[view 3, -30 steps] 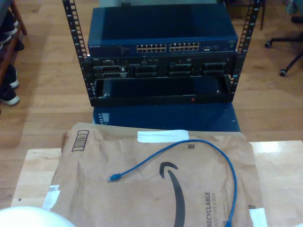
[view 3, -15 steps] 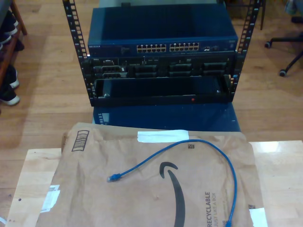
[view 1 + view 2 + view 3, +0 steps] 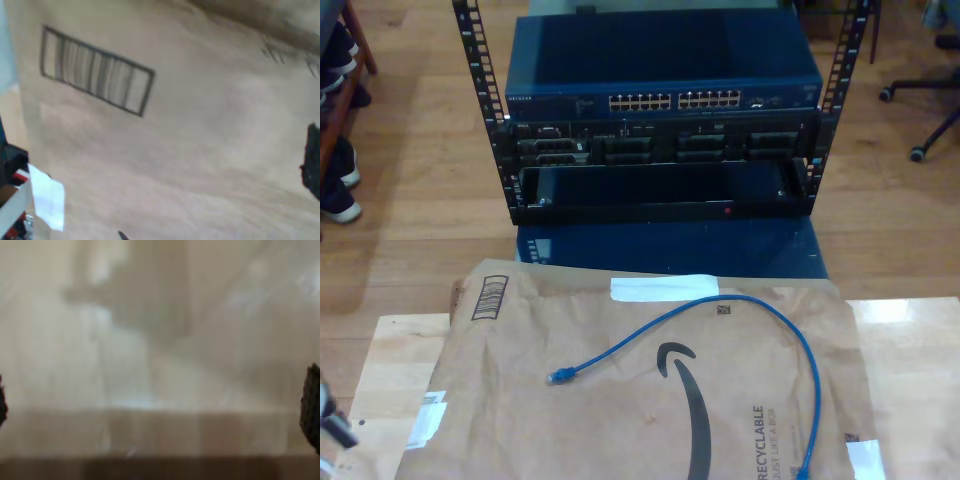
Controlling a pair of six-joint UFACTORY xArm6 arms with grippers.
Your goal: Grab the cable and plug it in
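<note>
The cable (image 3: 760, 306) is thin and bright blue and lies in a loose arc on a brown paper mailer (image 3: 620, 420). One plug (image 3: 559, 376) rests near the mailer's middle, the other plug (image 3: 803, 469) at the exterior view's bottom edge. My first gripper (image 3: 160, 167) hovers over the mailer's printed barcode box (image 3: 95, 75); one dark fingertip (image 3: 312, 167) shows, set wide. My second gripper (image 3: 156, 407) is open over blurred pale wood, with fingertips (image 3: 312, 407) far apart and nothing between them. No cable appears in either wrist view.
Behind the table stands a rack (image 3: 475, 110) with a blue network switch whose port row (image 3: 675, 100) faces me. A white label (image 3: 47, 197) sticks to the mailer. A dark arm part (image 3: 332, 425) pokes in at the exterior view's lower left edge.
A white rounded shape at the exterior view's bottom left has gone; a small dark arm part now shows at that edge. The cable has not moved.
</note>
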